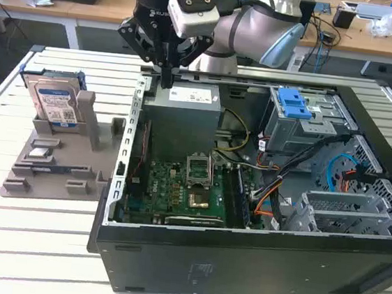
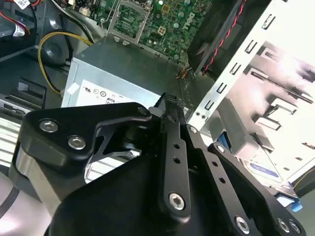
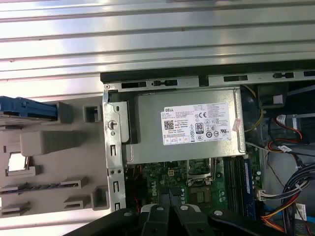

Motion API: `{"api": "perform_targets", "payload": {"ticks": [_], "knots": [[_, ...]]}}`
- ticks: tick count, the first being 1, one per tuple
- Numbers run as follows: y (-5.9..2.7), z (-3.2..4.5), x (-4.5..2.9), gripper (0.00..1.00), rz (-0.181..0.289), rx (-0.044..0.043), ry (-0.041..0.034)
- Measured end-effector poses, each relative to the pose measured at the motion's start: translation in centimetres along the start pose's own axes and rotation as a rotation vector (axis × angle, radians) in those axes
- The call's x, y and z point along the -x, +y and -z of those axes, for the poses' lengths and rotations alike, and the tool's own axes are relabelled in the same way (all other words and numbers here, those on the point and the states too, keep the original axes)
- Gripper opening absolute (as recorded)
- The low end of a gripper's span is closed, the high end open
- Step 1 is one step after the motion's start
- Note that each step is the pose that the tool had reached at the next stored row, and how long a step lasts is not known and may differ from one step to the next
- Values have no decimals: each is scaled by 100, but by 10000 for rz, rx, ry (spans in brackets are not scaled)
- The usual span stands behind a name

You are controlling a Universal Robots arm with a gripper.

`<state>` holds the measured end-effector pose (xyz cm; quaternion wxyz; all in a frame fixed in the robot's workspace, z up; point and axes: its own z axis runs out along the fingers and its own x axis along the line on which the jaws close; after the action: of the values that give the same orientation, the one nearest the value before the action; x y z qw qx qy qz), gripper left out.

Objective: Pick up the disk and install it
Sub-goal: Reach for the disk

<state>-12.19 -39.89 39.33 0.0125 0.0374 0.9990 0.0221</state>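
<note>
Work surface: a pale slatted metal table (image 1: 32, 242), its ribs running across the exterior view, glossy under overhead light. Behind it, wooden desks (image 1: 105, 12) line the room, carrying loose cables, crumpled white material and a dark box; grey floor shows beneath them. Centre of the table: an open black computer case (image 1: 240, 257) lying on its side, interior facing up. Inside it are a green motherboard (image 1: 177, 194), a grey power supply (image 1: 186, 102) with a white sticker, a grey drive cage (image 1: 309, 134) topped by a blue latch piece (image 1: 293, 102), and bundles of orange, blue and black wiring toward the exterior view's right. The arm reaches in from the far side. The gripper (image 1: 166, 81) points down over the case's far edge, at the power supply's corner on the exterior view's left; its fingers are pressed together with nothing between them. Whether the tips touch the frame, I cannot tell. The disk (image 1: 55, 103) stands upright on edge in a grey moulded fixture (image 1: 53, 167) on the table, outside the case on the exterior view's left, well apart from the gripper. Its label faces the exterior camera, and the blue carrier shows at its top edge.
</note>
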Motion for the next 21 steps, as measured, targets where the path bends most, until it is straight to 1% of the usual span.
{"api": "perform_targets", "payload": {"ticks": [1, 4, 8, 10, 12, 14, 19, 21], "knots": [[0, 0, -8, 11, -2, 1, -1], [-6, 2, -84, 11, 0, 0, 0], [-12, 4, -156, 11, 1, 1, 0], [-15, 5, -203, 11, -1, 1, 0], [-20, 7, -274, 11, 0, 1, 0], [-24, 8, -316, 11, 0, 1, 0], [-35, 12, -469, 11, 1, 0, 0], [-37, 13, -502, 11, 1, 1, -1]]}}
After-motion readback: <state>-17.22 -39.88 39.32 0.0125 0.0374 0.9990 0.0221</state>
